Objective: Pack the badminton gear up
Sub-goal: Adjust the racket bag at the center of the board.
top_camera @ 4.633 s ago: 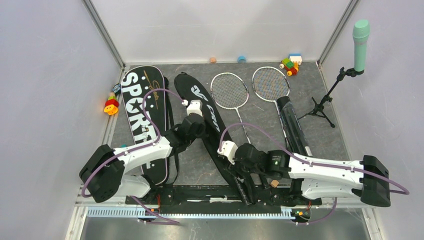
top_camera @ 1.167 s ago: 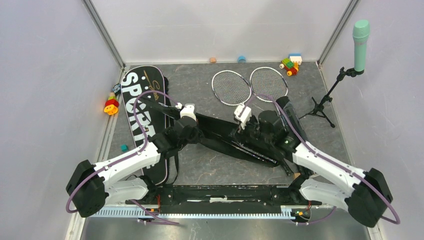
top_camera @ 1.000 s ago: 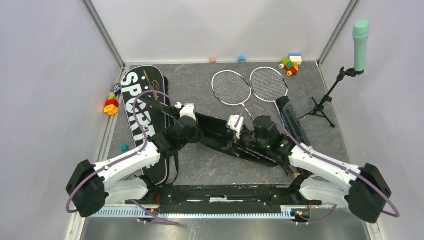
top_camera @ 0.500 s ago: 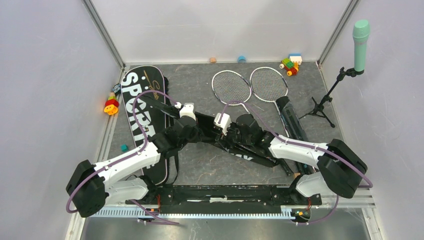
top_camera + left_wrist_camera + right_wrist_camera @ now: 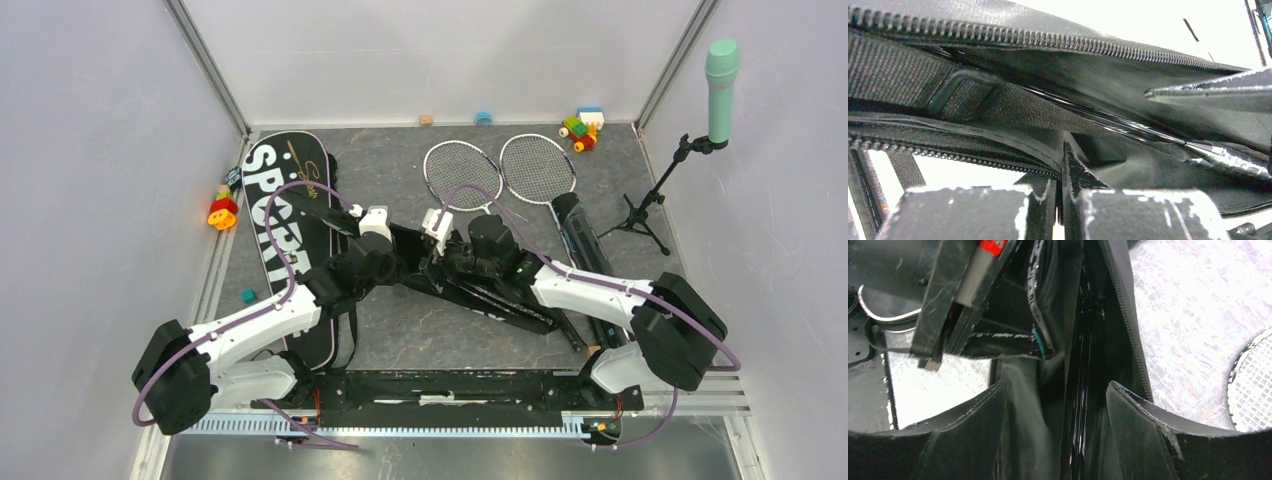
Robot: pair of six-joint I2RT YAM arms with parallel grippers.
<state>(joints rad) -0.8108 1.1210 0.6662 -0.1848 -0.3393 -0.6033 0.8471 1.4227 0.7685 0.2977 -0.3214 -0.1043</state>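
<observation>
Pinching the zipper edge of the racket bag (image 5: 508,308) with left claw (image 5: 1063,172), clenched on its fabric. Straddling that bag's gaping mouth with right claw (image 5: 1054,390), fingers (image 5: 973,420) spread, released. Lying slantwise across the desk (image 5: 400,335), just short of two rackets (image 5: 460,175), one end over SPORT bag (image 5: 272,215).

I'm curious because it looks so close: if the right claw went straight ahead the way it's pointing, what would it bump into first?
Most likely the black racket bag. Its open, zippered fabric lies directly between the spread fingers of the right gripper, though depth is hard to judge.
</observation>
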